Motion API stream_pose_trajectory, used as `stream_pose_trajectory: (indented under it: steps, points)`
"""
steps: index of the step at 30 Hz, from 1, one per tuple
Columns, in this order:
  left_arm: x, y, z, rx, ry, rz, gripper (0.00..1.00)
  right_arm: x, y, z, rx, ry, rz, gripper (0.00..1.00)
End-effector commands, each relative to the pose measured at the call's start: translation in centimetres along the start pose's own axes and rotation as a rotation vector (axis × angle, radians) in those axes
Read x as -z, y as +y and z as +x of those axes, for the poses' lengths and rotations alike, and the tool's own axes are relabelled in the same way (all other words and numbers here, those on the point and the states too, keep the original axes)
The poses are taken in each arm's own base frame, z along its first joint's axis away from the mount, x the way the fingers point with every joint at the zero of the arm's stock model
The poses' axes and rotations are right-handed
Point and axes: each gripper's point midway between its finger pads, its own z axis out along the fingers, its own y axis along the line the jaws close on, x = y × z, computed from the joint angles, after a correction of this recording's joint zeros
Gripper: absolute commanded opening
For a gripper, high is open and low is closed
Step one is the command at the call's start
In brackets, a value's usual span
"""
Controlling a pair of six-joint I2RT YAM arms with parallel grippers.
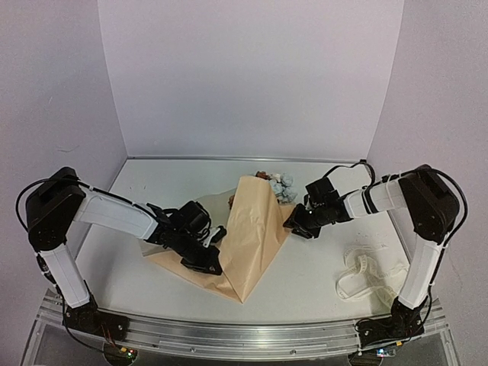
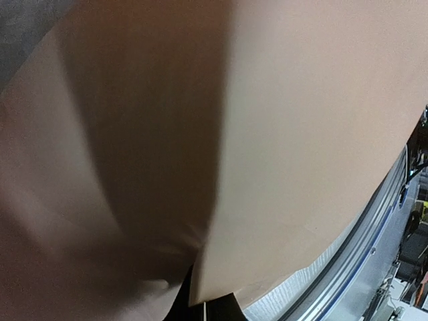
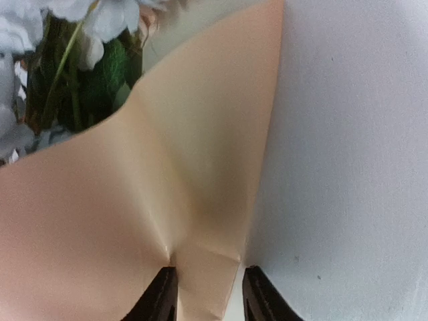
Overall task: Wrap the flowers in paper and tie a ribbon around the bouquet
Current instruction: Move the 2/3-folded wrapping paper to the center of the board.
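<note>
**Top external view: both grippers at the folded kraft paper, blooms at its far end**

Top external view has the kraft paper (image 1: 255, 236) lying at the middle of the white table (image 1: 305, 286). It is folded over itself into a long ridged shape that comes to a point toward the near edge and widens toward the far edge. The flowers (image 1: 280, 185) poke out of that wide far end. Their pale blue and cream blooms rest on the table, short of the back wall. The ribbon (image 1: 364, 273) lies in a loose cream heap near the table's right near corner, well apart from the kraft paper and just beside the right arm's upright link.

On the sheet's left flap sits the left gripper (image 1: 207, 258), low over the table. In the left wrist view the tan sheet fills almost the whole picture. A shadowed fold runs down its middle to the dark finger ends at the bottom edge. The jaws are together with the sheet pinched between them. An aluminium rail (image 2: 364, 251) along the table's near edge shows at the lower right.

At the sheet's right edge, near the wide end, is the right gripper (image 1: 297, 226). In the right wrist view its 2 dark fingertips (image 3: 162, 297) stand apart with a creased corner of the sheet between them. One fingertip touches the sheet, and a slim strip of white table shows beside the other. Green stems and pale blue blooms fill the upper left corner beyond the sheet's edge.
</note>
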Motion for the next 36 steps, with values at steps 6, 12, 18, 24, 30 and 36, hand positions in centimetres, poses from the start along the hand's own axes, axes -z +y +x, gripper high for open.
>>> stream_pose_trajectory:
  steps: [6,12,18,24,30,36]
  points:
    - [5.0,-1.8,-1.3,0.065,-0.187,0.033,0.09,6.2,0.3,4.8,0.046,0.085,0.047,0.54]
    - [5.6,-0.9,-0.3,0.095,-0.194,0.007,0.09,6.4,3.7,10.5,0.182,0.132,-0.001,0.48]
    - [7.2,1.4,1.0,0.227,-0.235,-0.092,0.08,3.3,8.3,14.0,0.210,0.200,-0.083,0.29]
    - [9.2,5.7,4.7,0.479,-0.262,-0.246,0.12,1.1,10.9,16.0,0.222,0.250,-0.112,0.24]
    - [10.4,8.1,7.6,0.643,-0.308,-0.276,0.22,0.4,13.1,17.4,0.226,0.285,-0.144,0.24]
    - [11.3,9.5,6.7,0.683,-0.438,-0.282,0.28,-0.7,14.2,18.6,0.205,0.326,-0.160,0.23]
